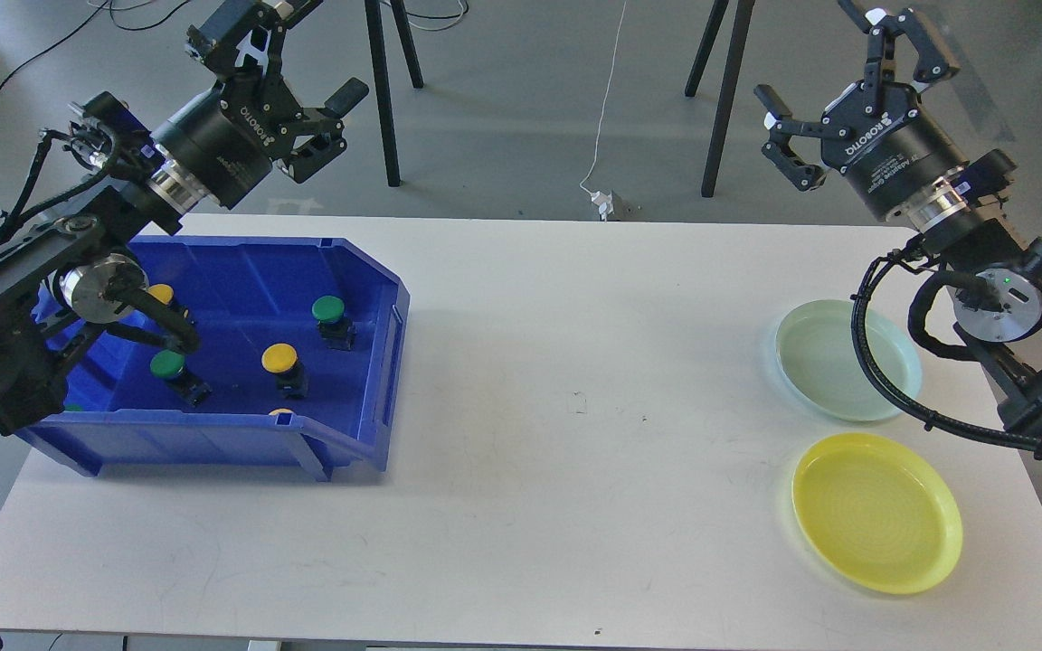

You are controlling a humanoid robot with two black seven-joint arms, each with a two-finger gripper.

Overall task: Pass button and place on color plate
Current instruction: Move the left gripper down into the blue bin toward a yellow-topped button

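- The left gripper [290, 68] is held raised above the far edge of the blue bin [367, 362], its fingers spread and nothing between them; a descent into the bin seems to be prepared.
- The right gripper [838, 99] is likewise held high beyond the table [521, 452], fingers spread and empty, probably waiting to receive a handover.
- The buttons are found inside the bin: a green button [329, 310] near the right wall, a yellow button [279, 359] at the middle, and another green button [168, 365] to the left.
- Further caps appear partly hidden by the arm and the front wall; their number cannot be told surely.
- A pale green plate [815, 357] and a yellow plate [878, 511] are set empty on the right side, well apart from the bin, so a pass between arms is required.
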